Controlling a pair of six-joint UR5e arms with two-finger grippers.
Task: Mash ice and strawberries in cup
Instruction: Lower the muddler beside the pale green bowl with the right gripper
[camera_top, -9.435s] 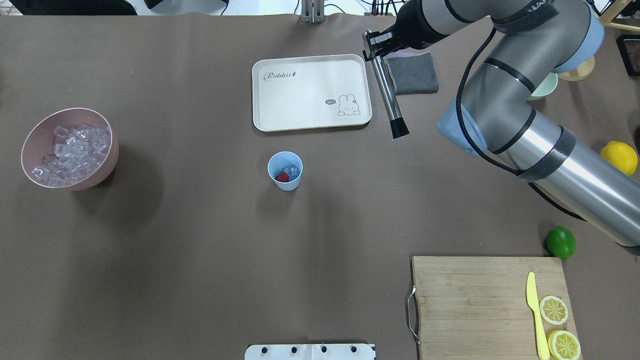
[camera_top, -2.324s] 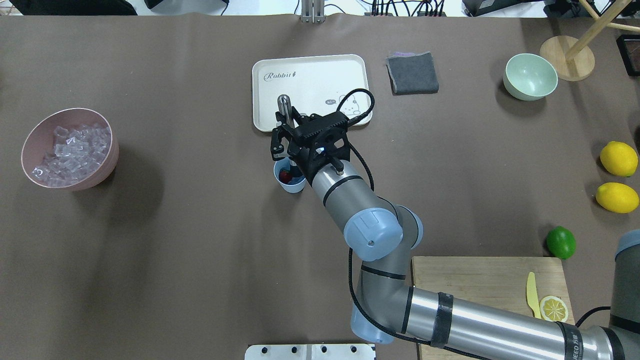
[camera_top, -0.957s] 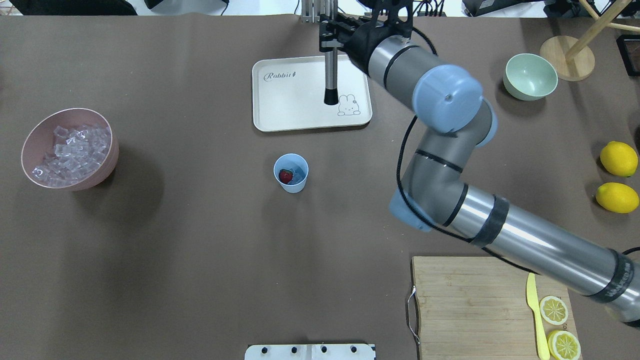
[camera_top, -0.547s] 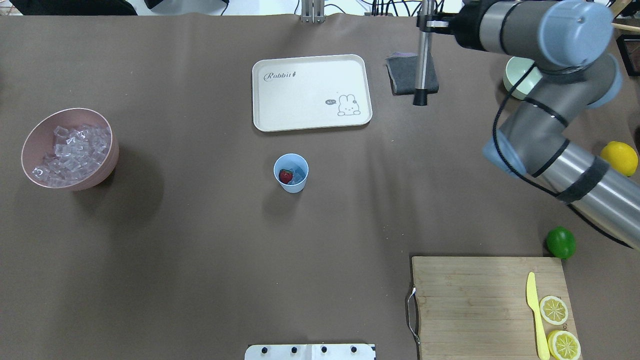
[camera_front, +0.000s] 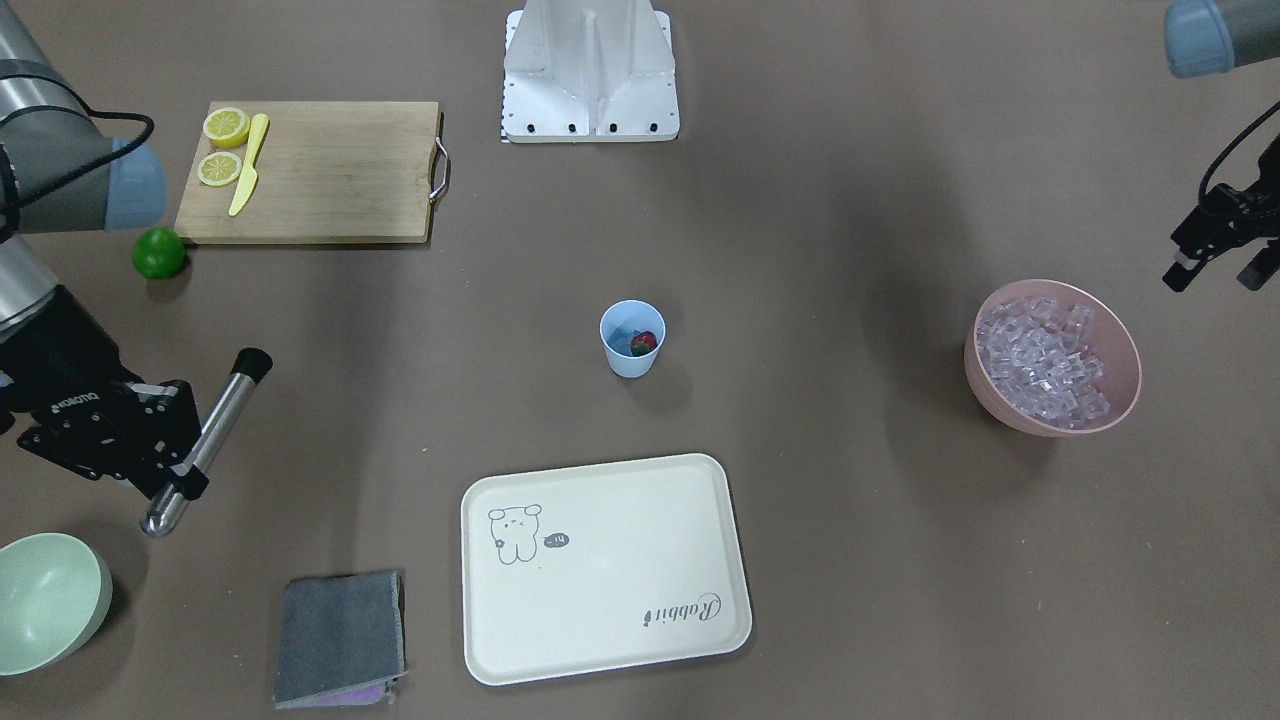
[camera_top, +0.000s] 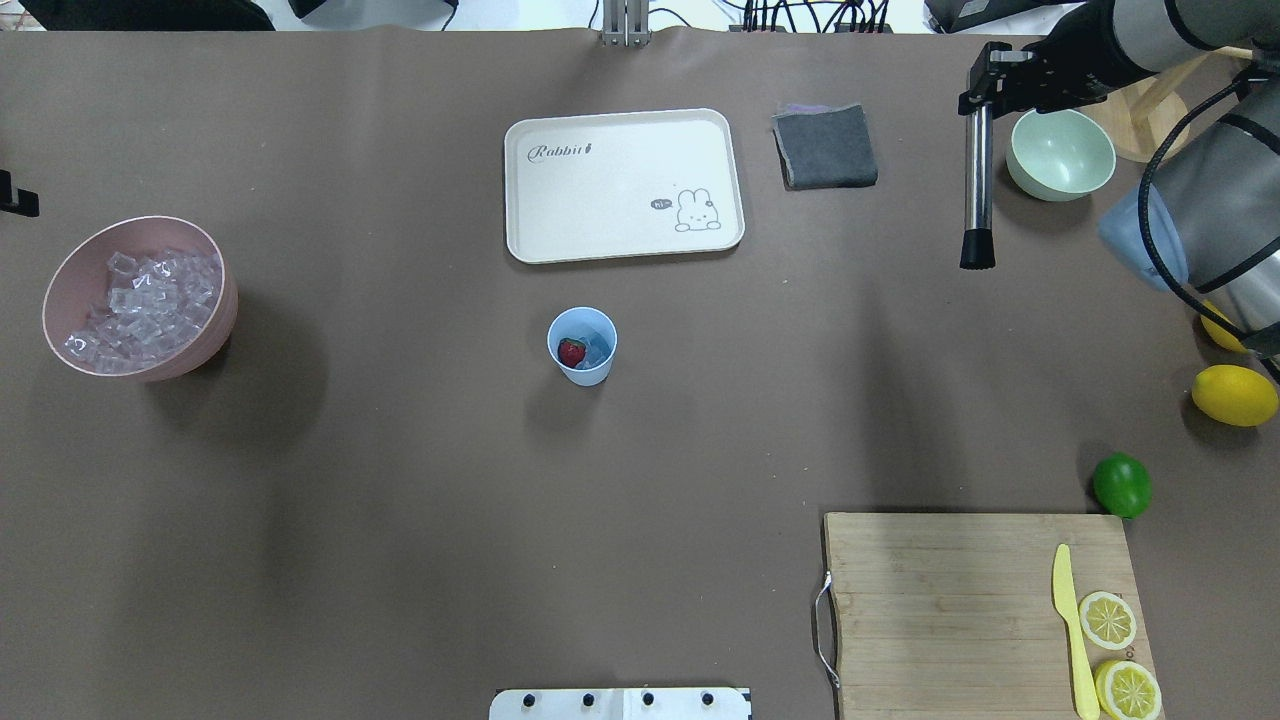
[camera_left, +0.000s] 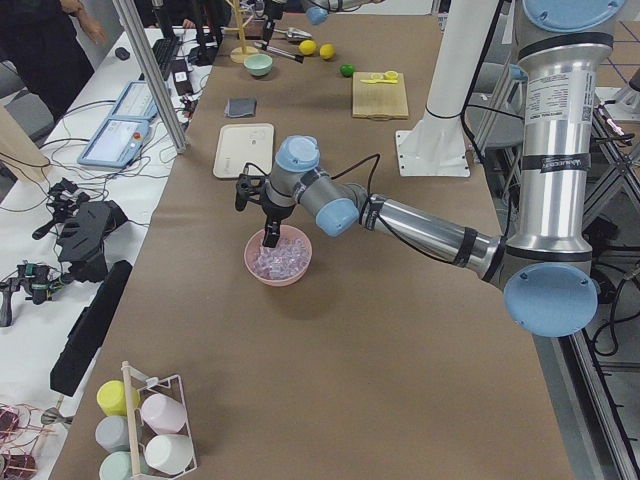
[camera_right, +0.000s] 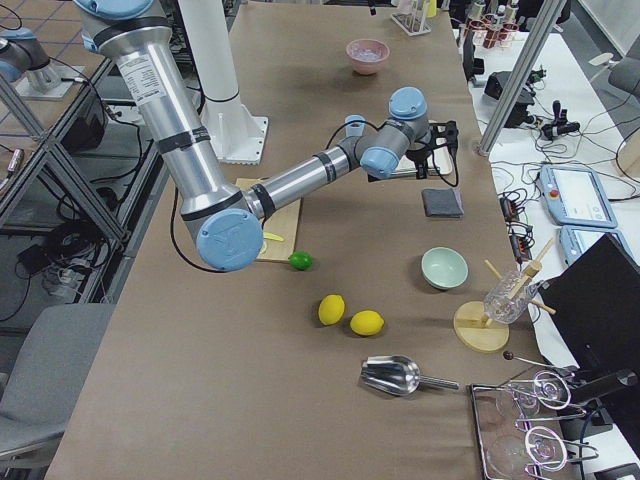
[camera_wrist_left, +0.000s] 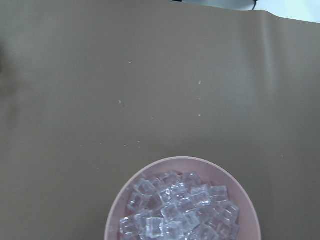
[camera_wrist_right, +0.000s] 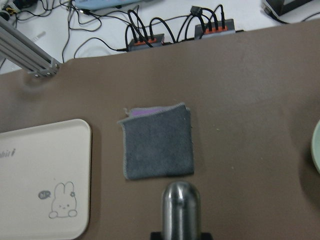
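Observation:
The light-blue cup (camera_top: 581, 368) stands mid-table, in front of the tray. It holds a red strawberry (camera_top: 571, 351) and a few clear ice cubes (camera_top: 598, 348). It also shows in the front-facing view (camera_front: 632, 355). My right gripper (camera_top: 976, 104) is shut on a steel muddler with a black tip (camera_top: 976, 190). It holds the muddler above the table at the far right, next to the pale green bowl and far from the cup. My left gripper (camera_front: 1215, 272) hangs open and empty just behind the pink bowl (camera_top: 215, 330) full of ice (camera_top: 140, 297).
A cream tray (camera_top: 620, 185) lies beyond the cup, with a grey cloth (camera_top: 825, 147) to its right. The pale green bowl (camera_top: 1060, 155), two lemons (camera_top: 1234, 395) and a lime (camera_top: 1121, 484) are at the right. A cutting board (camera_top: 950, 610) carries a yellow knife and lemon slices.
My right arm lifted the muddler out of the cup, carried it over the tray, past the grey cloth, and to beside the green bowl. The cup shifted slightly. My left gripper has appeared at the left edge.

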